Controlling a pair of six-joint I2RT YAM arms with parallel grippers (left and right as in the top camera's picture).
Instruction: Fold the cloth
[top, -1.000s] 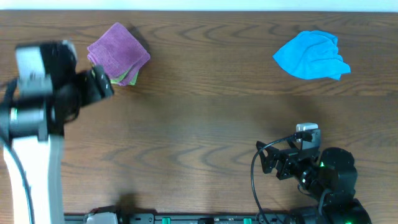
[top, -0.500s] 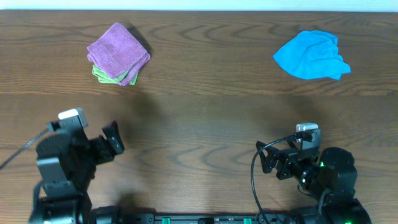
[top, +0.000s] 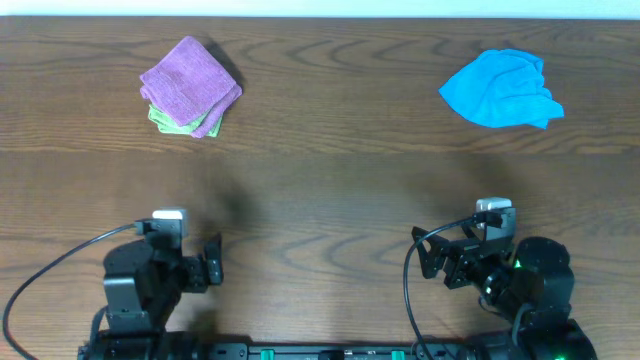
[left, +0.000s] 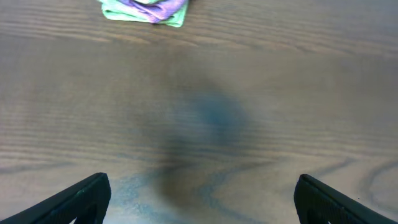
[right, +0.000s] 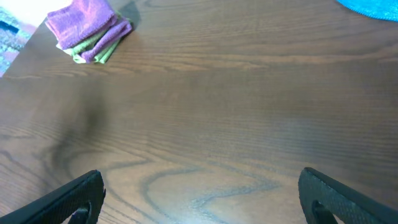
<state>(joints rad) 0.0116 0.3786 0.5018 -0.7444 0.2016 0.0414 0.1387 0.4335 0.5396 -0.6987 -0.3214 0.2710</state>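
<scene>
Nearest the front edge of the table (top: 320, 200), both arms are seen drawn back low. The left gripper (top: 212, 272) is spread wide with nothing between its fingers; in the left wrist view the two fingertips (left: 84, 198) sit at opposite lower corners with only bare wood between them. The right gripper (top: 428, 258) is likewise released and empty, its fingertips (right: 74, 199) well apart in its own wrist view.

Beyond the grippers, a broad stretch of bare tabletop is crossed before any cloth is reached.

At the far left a folded stack (top: 190, 88) is found, a purple cloth lying on a green one, already squared off. It may be taken as finished work.

At the far right the blue cloth (top: 500, 88) is left crumpled and unfolded, its longer spread running roughly left to right, with a loose corner trailing toward the right edge. This is judged to be the piece yet to be folded.

The blue cloth lies straight ahead of the right gripper and slightly to its right, well apart from it. The right arm is clearly the nearer one; the left would have to reach diagonally across the table.
</scene>
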